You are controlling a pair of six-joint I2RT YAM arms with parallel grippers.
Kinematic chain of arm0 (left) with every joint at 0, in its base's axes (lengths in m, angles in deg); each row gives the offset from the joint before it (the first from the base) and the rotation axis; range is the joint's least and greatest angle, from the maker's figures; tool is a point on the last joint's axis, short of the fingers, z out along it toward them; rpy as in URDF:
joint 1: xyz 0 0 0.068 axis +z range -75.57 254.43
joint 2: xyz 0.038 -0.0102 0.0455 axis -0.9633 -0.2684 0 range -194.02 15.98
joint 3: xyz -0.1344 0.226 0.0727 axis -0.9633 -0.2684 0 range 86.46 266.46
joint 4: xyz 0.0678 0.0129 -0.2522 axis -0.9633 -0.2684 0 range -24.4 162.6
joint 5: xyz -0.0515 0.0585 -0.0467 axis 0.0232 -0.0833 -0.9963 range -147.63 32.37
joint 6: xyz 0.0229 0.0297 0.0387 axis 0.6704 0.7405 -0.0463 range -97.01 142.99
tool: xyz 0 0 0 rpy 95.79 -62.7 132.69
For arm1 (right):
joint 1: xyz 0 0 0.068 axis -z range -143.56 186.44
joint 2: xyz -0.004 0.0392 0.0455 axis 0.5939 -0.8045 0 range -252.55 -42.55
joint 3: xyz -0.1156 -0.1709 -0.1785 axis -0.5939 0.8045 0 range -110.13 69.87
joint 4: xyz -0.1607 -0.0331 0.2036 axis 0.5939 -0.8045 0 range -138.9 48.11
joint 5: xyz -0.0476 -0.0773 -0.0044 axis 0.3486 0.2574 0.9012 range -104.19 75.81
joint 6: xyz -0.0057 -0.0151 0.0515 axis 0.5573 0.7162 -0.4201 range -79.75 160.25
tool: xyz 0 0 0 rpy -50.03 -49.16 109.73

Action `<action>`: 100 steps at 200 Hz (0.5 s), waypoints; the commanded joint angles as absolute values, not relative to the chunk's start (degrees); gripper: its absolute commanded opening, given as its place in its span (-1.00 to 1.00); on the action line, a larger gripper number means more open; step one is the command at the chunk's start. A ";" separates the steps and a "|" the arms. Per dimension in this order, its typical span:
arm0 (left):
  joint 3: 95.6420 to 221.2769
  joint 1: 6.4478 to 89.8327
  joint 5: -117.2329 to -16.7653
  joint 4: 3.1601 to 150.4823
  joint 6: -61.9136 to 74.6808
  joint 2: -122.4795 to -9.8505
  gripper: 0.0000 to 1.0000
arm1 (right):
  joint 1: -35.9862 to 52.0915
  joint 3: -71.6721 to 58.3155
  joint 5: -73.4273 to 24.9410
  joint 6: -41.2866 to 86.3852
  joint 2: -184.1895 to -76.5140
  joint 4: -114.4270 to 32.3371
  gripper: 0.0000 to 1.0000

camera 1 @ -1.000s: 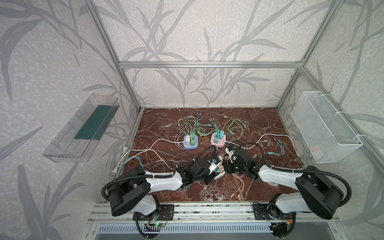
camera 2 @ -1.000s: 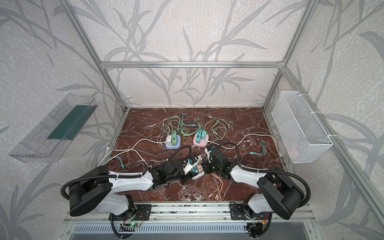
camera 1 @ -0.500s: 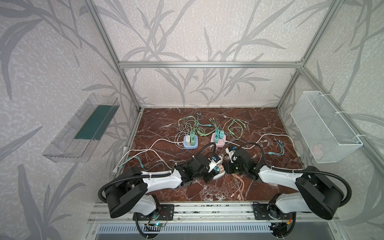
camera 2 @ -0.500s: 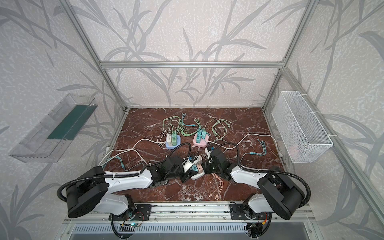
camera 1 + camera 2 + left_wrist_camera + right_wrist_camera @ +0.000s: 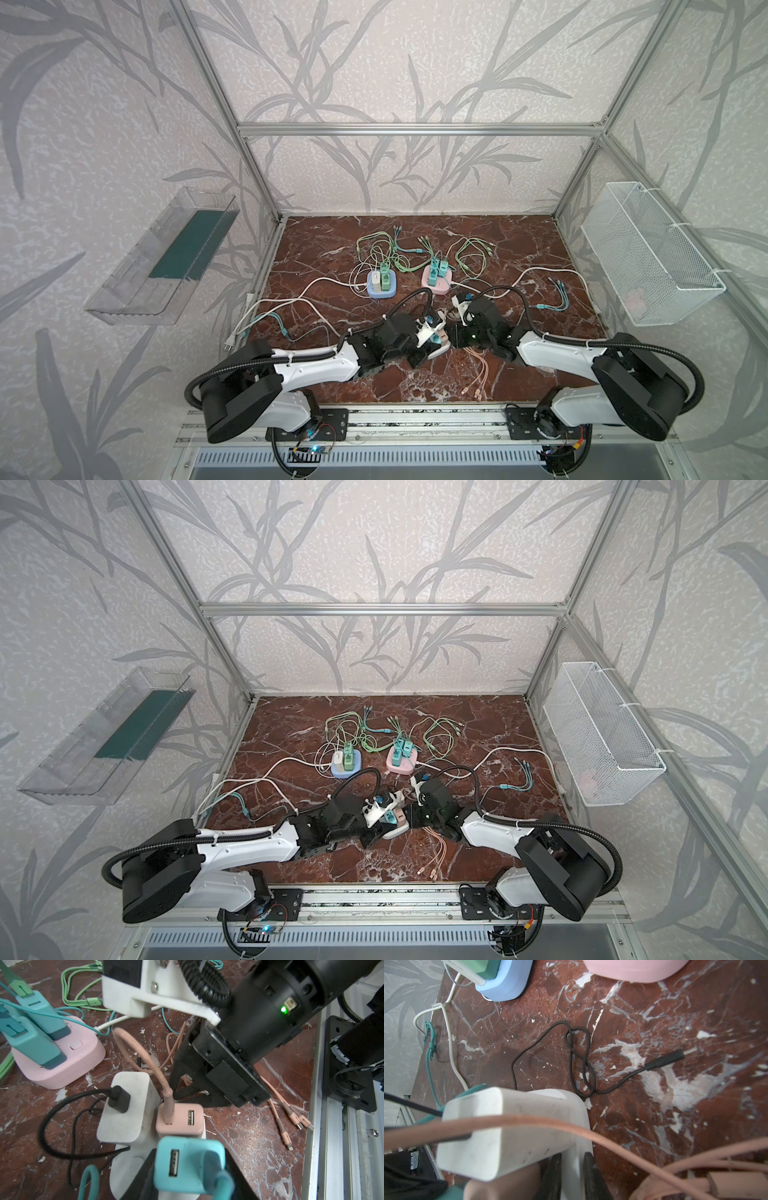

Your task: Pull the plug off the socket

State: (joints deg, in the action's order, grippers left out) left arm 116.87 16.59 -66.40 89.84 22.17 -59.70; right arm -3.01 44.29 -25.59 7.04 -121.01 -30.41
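Centrally, teal plug (image 5: 182,1159) in left end effector (image 5: 190,1169), white socket (image 5: 124,1172)

The white socket (image 5: 437,352) is mostly hidden in both top views; the left wrist view's edge cuts off the turquoise plug (image 5: 187,1167); the near peach cable (image 5: 529,1124) is blurred

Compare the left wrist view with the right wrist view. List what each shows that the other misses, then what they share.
Only the left wrist view: the teal charger's top between the left hand's fingers, two teal chargers standing in the pink socket block, and the pink cable's loose connectors.
Only the right wrist view: the blue socket block with a green charger in it.
Both: the white socket block, the white charger with its black cable, the pink cable, the marble table, and the right hand pinching the white block's rim.
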 commanded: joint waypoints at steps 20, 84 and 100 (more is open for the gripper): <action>112.09 16.37 -60.17 93.09 17.22 -51.53 -0.78 | -3.45 47.02 -22.55 7.38 -120.13 -41.02 -0.56; 107.64 16.72 -47.58 84.95 11.25 -42.15 -0.74 | -3.38 47.46 -22.49 7.53 -118.45 -40.50 -0.53; 108.64 16.80 -45.27 80.34 9.68 -41.88 -0.74 | -3.38 47.55 -22.80 7.55 -118.10 -40.05 -0.52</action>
